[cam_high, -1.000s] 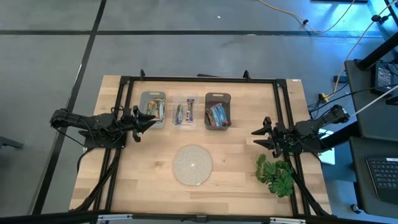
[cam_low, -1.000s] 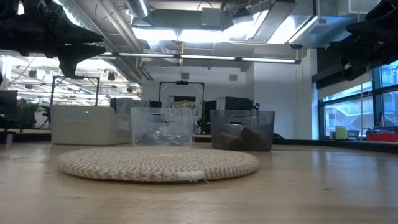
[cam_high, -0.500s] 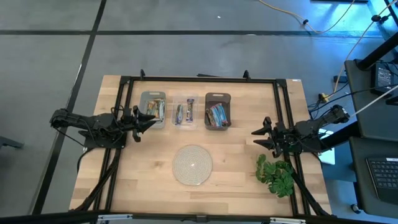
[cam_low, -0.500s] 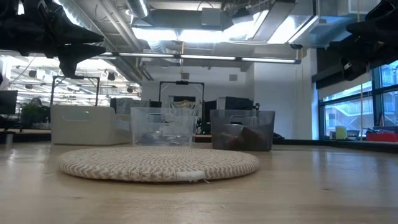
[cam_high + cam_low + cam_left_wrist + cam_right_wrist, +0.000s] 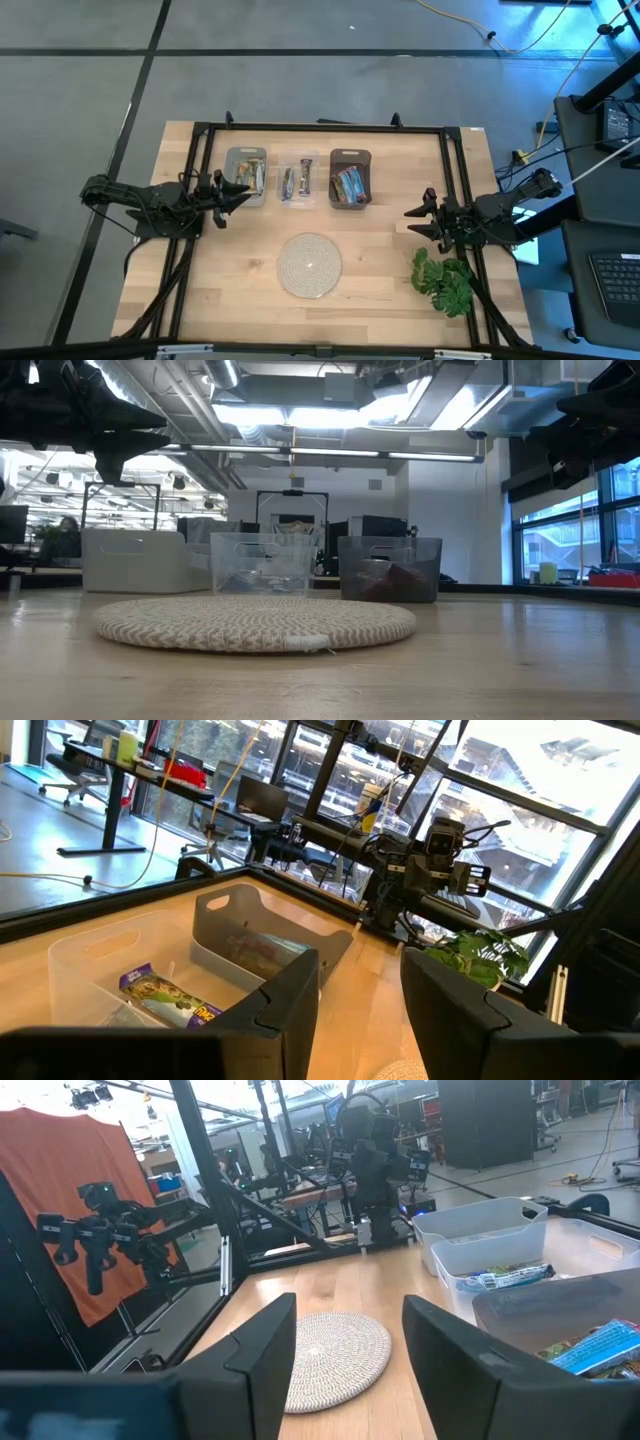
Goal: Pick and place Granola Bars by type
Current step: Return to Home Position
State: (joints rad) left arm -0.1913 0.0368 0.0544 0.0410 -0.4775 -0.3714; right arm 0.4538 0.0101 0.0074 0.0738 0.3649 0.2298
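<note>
The granola bars lie sorted in three small bins along the table's far side: gold-tan ones in the pale left bin [image 5: 247, 176], a few in the clear middle bin [image 5: 297, 181], bright blue and red ones in the dark right bin [image 5: 350, 179]. My left gripper [image 5: 243, 195] hovers open above the table just near-left of the left bin, holding nothing. My right gripper [image 5: 414, 219] hangs open near the table's right side, beside the plant, also holding nothing. In the left wrist view a bar [image 5: 165, 996] lies in the clear bin; the right wrist view shows blue bars [image 5: 590, 1346] in the dark bin.
A round pale woven mat [image 5: 309, 265] lies at the table's middle near side. A leafy green plant [image 5: 444, 281] sits at the near right. A dark frame rail [image 5: 320, 128] runs along the far edge and both sides.
</note>
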